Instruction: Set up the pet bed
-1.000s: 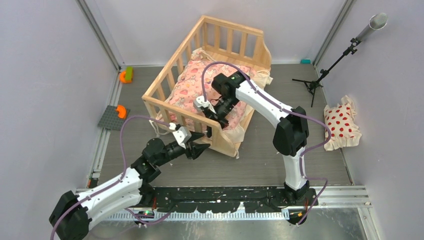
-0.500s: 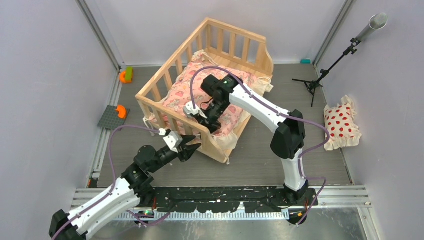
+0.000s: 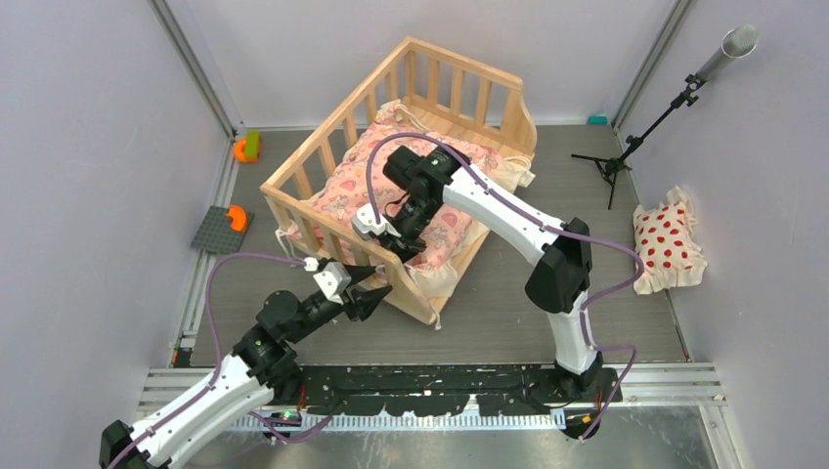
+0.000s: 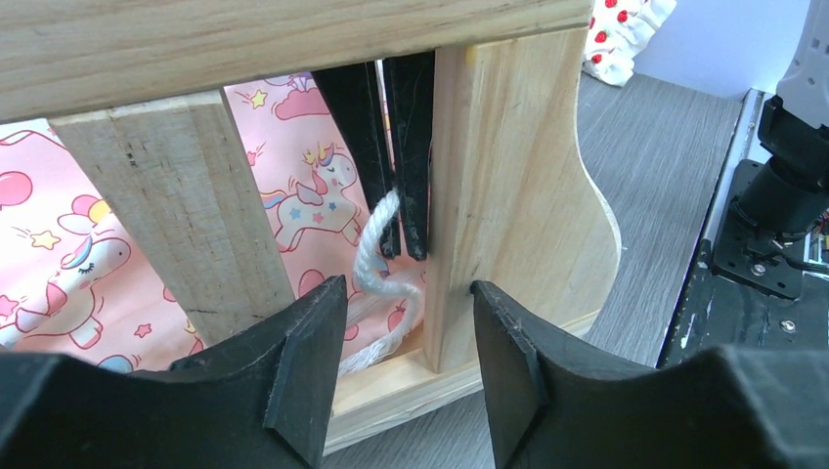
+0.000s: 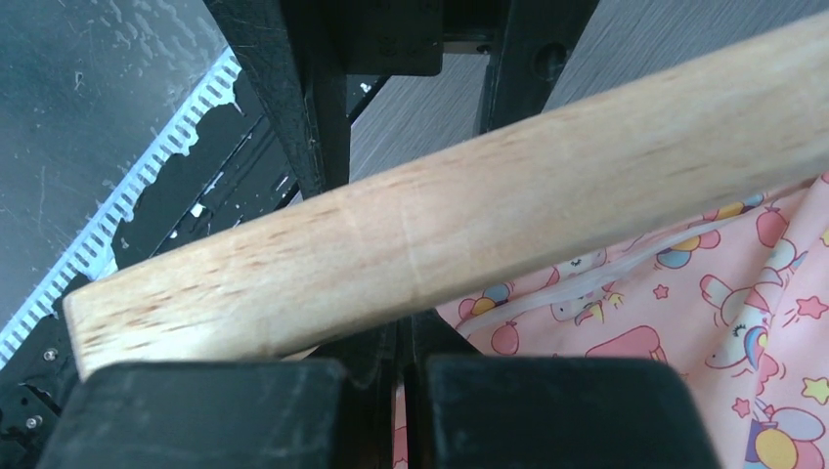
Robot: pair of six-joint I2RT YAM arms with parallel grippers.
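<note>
Pet bed [image 3: 332, 122] corner faces parted left gripper [image 4: 409, 293]; right gripper [image 3: 396, 242] inside pinches tie [image 4: 376, 244].

Cushion [image 3: 342, 191] lies in pet bed [image 3: 459, 76] on table [image 3: 508, 293]; tie [image 4: 376, 244] hangs behind near rail; pillow [image 3: 667, 244] well apart, right.

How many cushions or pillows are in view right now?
2. The pink cartoon-print cushion lies inside the pet bed. The white red-dotted pillow lies on the table, right of the bed. Another could be hidden under the cushion.
</note>
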